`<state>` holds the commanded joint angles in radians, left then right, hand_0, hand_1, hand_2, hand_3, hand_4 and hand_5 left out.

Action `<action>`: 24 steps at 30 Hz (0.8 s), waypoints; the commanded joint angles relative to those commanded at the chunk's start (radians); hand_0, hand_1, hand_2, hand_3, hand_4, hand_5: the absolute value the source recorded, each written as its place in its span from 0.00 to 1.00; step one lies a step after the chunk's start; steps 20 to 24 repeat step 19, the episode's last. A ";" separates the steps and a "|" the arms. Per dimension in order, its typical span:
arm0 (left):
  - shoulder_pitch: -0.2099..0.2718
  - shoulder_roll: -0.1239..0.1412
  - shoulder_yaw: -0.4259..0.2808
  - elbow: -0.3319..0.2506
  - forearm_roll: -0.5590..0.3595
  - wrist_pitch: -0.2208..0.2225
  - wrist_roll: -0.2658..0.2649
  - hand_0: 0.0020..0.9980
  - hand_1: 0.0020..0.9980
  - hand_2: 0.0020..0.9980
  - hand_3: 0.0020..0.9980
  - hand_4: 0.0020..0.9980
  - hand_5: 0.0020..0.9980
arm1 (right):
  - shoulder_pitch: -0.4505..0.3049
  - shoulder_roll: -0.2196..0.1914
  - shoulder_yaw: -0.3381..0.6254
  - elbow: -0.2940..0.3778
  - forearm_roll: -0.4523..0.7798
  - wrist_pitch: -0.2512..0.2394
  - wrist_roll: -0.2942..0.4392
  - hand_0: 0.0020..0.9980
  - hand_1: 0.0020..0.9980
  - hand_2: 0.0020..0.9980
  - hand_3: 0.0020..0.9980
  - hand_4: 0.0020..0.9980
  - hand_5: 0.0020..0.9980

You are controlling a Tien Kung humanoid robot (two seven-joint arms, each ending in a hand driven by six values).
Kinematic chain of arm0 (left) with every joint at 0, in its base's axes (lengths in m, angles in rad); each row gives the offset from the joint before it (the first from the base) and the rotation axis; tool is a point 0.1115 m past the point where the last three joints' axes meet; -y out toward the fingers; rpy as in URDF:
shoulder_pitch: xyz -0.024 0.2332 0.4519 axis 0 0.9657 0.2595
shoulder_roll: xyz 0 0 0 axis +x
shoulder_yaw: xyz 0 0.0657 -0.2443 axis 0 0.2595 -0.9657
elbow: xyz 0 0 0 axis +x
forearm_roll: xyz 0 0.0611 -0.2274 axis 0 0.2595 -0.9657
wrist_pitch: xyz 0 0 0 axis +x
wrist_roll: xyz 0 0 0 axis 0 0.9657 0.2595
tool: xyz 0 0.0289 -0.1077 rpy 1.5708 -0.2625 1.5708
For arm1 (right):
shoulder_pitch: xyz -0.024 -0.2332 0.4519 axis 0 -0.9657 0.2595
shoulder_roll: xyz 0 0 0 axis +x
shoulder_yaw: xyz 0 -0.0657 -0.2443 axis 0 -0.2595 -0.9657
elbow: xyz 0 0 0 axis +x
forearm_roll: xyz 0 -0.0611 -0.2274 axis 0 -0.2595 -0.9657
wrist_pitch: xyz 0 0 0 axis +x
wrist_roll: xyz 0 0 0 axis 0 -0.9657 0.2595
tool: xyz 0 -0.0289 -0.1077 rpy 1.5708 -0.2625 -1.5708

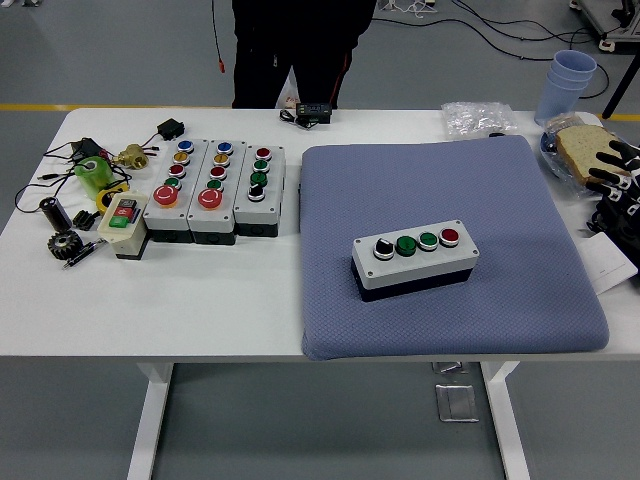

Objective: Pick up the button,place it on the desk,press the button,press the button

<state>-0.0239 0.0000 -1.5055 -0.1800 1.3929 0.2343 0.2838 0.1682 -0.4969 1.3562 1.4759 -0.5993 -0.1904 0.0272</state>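
Note:
A grey button box (414, 258) with a black knob, two green buttons and a red button lies on the blue-grey pad (450, 190), slightly left of the pad's middle. My right hand (618, 174) shows only at the right edge of the table, fingers spread and holding nothing, well to the right of and above the box. No left arm appears in the frame.
Three more button boxes (215, 190) stand side by side left of the pad, with a small red-green switch (123, 222), a gear (65, 243) and cables further left. Stacked blue cups (566, 85), a plastic bag (478, 118) and bread (585, 150) sit back right. A person (295, 50) stands behind the table.

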 joint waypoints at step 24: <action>-0.021 0.000 -0.017 0.000 0.015 0.001 0.004 0.55 0.42 0.42 0.43 0.27 0.42 | 0.007 0.002 0.022 0.010 0.005 0.005 0.001 0.64 0.58 0.64 0.64 0.67 0.40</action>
